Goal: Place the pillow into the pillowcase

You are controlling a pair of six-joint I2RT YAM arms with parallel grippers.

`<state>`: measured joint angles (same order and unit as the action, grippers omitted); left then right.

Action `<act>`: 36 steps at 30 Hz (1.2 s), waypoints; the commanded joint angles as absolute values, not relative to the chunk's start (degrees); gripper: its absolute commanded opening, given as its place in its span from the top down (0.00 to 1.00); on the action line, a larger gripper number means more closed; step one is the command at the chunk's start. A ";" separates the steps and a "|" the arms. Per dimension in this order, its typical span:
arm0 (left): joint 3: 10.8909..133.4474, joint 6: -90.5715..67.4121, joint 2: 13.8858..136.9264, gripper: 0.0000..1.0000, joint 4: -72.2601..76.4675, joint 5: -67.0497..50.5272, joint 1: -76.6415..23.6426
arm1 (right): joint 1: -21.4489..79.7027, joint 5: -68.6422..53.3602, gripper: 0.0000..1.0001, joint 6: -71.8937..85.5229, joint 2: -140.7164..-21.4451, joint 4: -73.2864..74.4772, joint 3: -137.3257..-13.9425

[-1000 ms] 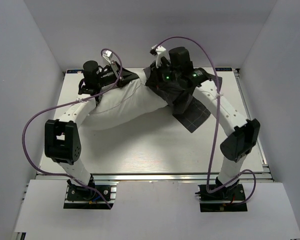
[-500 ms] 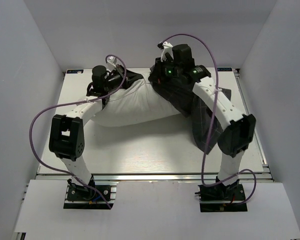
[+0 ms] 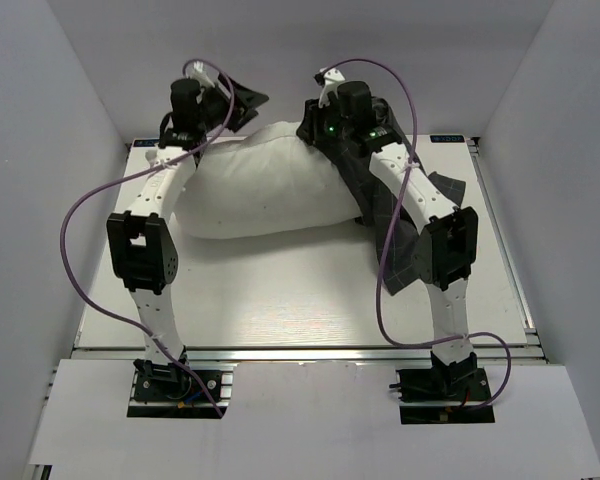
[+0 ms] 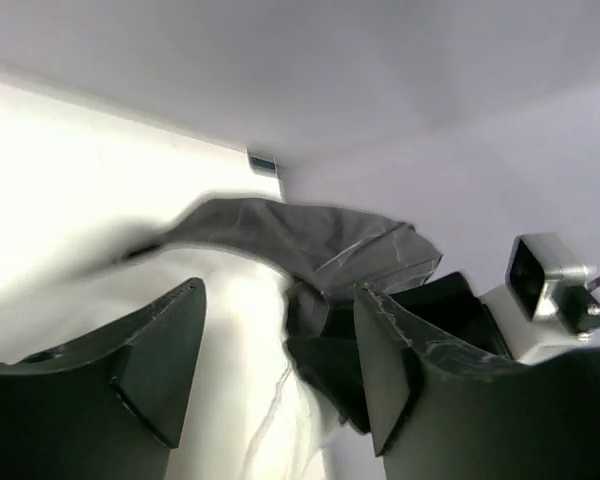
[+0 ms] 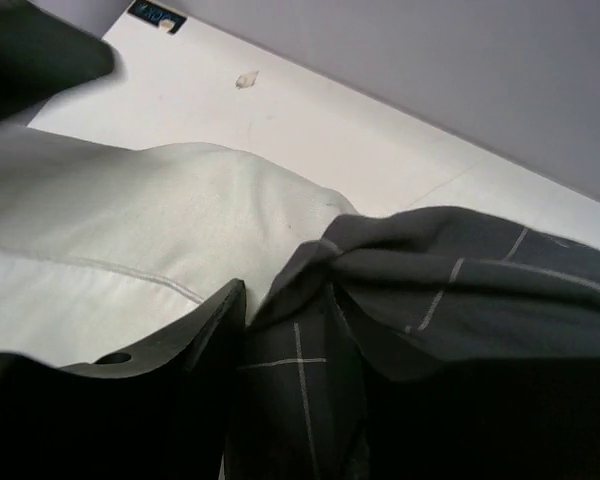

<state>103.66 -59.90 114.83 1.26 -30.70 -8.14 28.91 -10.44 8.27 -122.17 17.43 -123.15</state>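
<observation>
Counter: white flat-topped counter (image 3: 280, 300) inside a pale-walled enclosure (image 3: 40, 150). Both arm bases sit at its near edge.

Pillow: large plump off-white rectangular fabric pillow (image 3: 265, 185) lies on the far half of the counter, long side running left to right, between the two arms. Most of its surface is bare. A stitched seam shows in the right wrist view.

Pillowcase: dark charcoal-grey soft fabric pillowcase with thin light grid lines (image 3: 400, 245) is bunched over the pillow's right end. From there it trails toward the near right of the counter, under the right arm. A dark finger of the left claw stands out at the far left, past the pillow's far left corner. The pillow is for the most part outside the case.

Arms: the left arm (image 3: 160, 190) reaches to the far left corner. The right arm (image 3: 445, 255) arches over the pillowcase to the pillow's far right end.

Left claw (image 4: 280, 295): jaws well apart. The wrist view shows both dark fingers (image 4: 160, 370) with a wide gap. Grey cloth, blurred, hangs beyond and between them over the pillow. Neither finger pinches it, so nothing is held.

Right claw (image 5: 300, 345): only one dark finger (image 5: 180, 345) is clear, at lower left, touching the cloth's folded edge where it overlaps the pillow. The other side is dark against dark cloth. The jaws stand partly open; cannot tell whether the cloth is gripped.

Small items: green lamp (image 3: 330, 128) lit on the right wrist. Small dark label (image 5: 152, 14) on the counter's far edge.
</observation>
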 commanded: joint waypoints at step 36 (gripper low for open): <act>77.60 17.04 100.45 0.17 -3.27 20.20 -34.19 | 10.81 -34.37 0.12 -12.04 -86.49 19.16 -81.83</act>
<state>75.88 11.22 98.13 -10.70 14.70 -34.33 11.22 -33.21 -9.96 -89.93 17.12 -81.49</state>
